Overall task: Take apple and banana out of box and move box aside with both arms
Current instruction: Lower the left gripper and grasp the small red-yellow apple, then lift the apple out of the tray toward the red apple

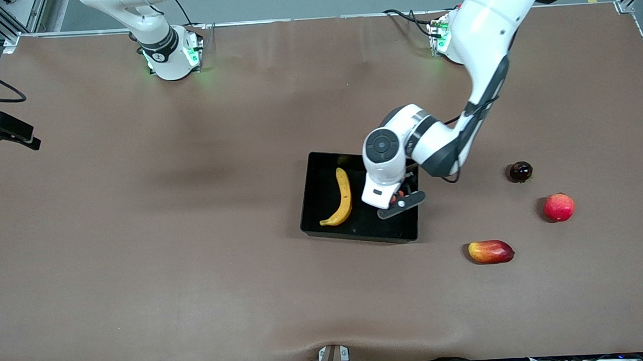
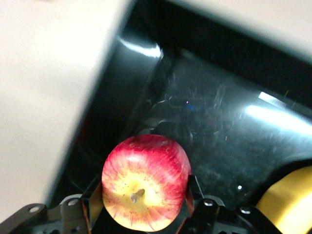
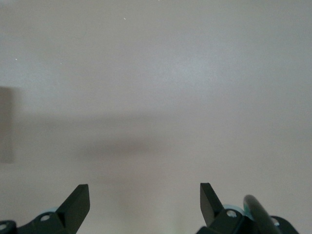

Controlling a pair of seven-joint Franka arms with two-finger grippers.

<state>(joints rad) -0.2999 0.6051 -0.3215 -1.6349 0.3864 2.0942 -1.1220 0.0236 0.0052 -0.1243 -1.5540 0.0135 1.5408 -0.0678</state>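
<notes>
The black box [image 1: 356, 234] sits mid-table with the yellow banana [image 1: 344, 197] lying in it. My left gripper [image 1: 401, 198] is over the box's end toward the left arm, shut on the red apple with a yellowish patch [image 2: 145, 185]. In the front view the apple is almost hidden under the hand. The left wrist view shows the box's glossy floor [image 2: 219, 122] below the apple and the banana [image 2: 287, 195] at the edge. My right gripper [image 3: 145, 192] is open and empty over bare table; it shows at the left edge of the front view.
Toward the left arm's end of the table lie a dark round fruit [image 1: 521, 172], a red round fruit [image 1: 559, 207] and a red-yellow mango [image 1: 490, 252], the mango nearest the front camera. My right gripper [image 1: 4, 132] sticks in at the right arm's end.
</notes>
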